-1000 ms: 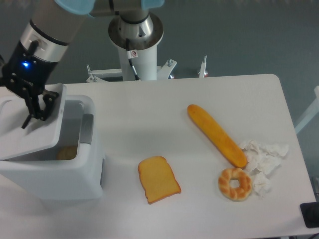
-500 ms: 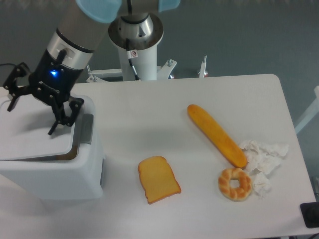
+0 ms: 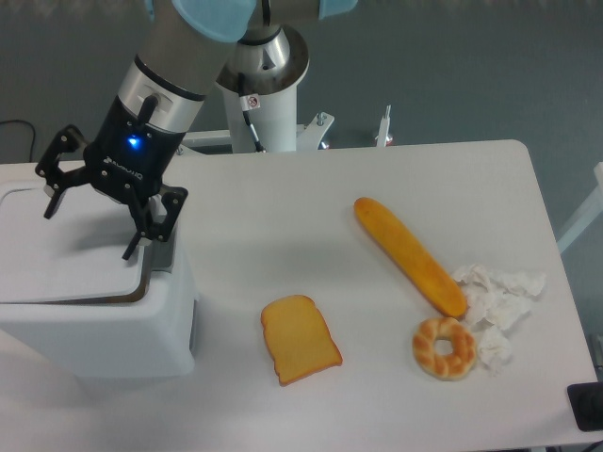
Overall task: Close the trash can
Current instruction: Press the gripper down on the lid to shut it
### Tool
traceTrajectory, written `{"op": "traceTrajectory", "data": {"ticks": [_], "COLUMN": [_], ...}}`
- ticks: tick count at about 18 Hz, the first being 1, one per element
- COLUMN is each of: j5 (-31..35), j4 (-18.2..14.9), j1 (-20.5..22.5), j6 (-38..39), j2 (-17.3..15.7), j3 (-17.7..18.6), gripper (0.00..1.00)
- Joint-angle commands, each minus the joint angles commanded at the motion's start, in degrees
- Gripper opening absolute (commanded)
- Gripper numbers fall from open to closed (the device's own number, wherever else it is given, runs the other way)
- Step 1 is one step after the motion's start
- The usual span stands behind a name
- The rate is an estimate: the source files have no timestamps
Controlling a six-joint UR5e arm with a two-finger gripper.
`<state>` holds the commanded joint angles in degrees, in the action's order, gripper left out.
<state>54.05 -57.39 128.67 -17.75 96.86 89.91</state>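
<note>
pincer spread wide, nothing between the fingers, hanging right over the trash can at the left end of the table. lid underneath looks nearly flat on the bin, only a thin dark seam showing along its front and right edge, so probably down or almost down but hard to call fully latched from this angle. open fingers make sense for a job like this: pushing a flat lid needs no grip, just a broad contact from above. can't tell whether the fingertips actually touch the lid or hover just clear of it. grey latch on the rim sits just beside the right finger, likely the bit needing a last press. off to the right of the pincer, well apart from it, lie a slice of bread, a long baguette, a small round pastry and some crumpled tissue, none of them in the way. guess is task nearly done, with maybe one firm push near the latch edge left.
</note>
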Motion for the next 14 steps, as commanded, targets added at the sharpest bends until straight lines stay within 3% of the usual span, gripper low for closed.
{"op": "traceTrajectory", "data": {"ticks": [14], "j5": [0.44], "j4": [0.0], "j1": [-0.18], "j6": [0.0], "j2": [-0.18], "j3": [0.7], "gripper": [1.0]}}
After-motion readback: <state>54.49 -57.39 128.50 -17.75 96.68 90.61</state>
